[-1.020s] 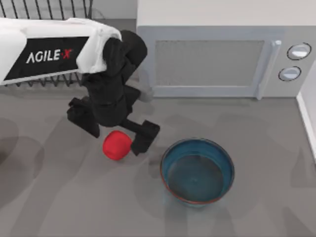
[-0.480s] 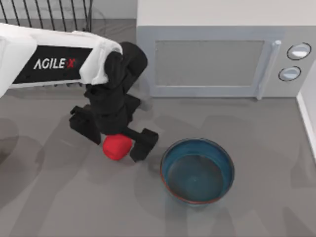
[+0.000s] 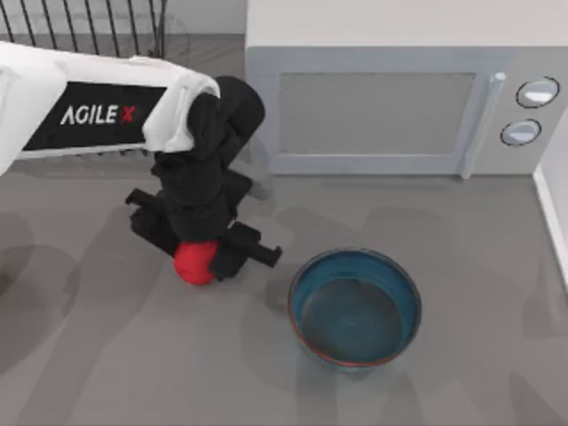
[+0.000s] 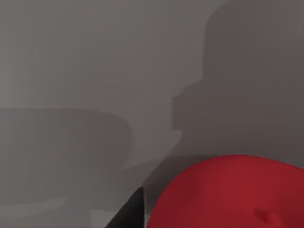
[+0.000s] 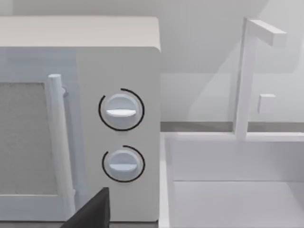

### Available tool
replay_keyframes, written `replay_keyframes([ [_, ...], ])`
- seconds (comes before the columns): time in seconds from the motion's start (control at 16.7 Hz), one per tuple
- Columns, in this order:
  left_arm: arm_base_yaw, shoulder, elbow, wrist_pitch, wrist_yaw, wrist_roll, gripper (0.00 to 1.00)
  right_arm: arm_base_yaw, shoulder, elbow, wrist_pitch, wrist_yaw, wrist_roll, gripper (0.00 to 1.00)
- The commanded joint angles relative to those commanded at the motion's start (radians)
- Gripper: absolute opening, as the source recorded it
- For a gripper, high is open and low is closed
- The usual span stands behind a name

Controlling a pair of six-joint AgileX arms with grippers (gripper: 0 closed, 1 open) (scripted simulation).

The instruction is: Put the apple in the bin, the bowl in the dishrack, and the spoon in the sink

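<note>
Our left gripper (image 3: pixel 197 253) has dropped onto the apple (image 3: pixel 193 264) and pinched in: a second ago the fingers straddled it wide, half a second ago they were lower and closer, and now they sit tight against both sides of the fruit. We read this as the grasp just made, not yet lifted. The apple sits on the table (image 3: pixel 106 355) left of the bowl (image 3: pixel 355 306), having shifted slightly left as the fingers shut. In the left wrist view the apple (image 4: pixel 232 194) is right up against the camera.

The bowl hasn't moved, in front of the microwave (image 3: pixel 390 106). The dishrack (image 3: pixel 89 22) is behind our left arm. The right arm is parked facing the microwave (image 5: pixel 95 118) and sink (image 5: pixel 237 190); we can't tell its finger state.

Next, we judge: lift, carry to bin.
</note>
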Motion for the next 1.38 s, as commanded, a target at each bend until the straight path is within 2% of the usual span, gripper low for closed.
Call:
replay_keyframes([
  [0.18,0.0,0.0,0.0,0.0,0.0,0.0,0.02,0.0,0.0,0.0,0.0,0.0,0.0,1.0],
  [0.24,0.0,0.0,0.0,0.0,0.0,0.0,0.0,0.0,0.0,0.0,0.0,0.0,0.0,1.0],
  [0.66,0.0,0.0,0.0,0.0,0.0,0.0,0.0,0.0,0.0,0.0,0.0,0.0,0.0,1.0],
  [0.72,0.007,-0.018,0.005,-0.007,-0.026,0.013,0.0,0.0,0.0,0.0,0.0,0.0,0.0,1.0],
  [0.84,0.003,-0.021,0.02,-0.024,-0.026,0.016,0.0,0.0,0.0,0.0,0.0,0.0,0.0,1.0],
  [1.38,0.004,-0.123,0.249,-0.359,-0.027,0.01,0.0,0.0,0.0,0.0,0.0,0.0,0.0,1.0],
])
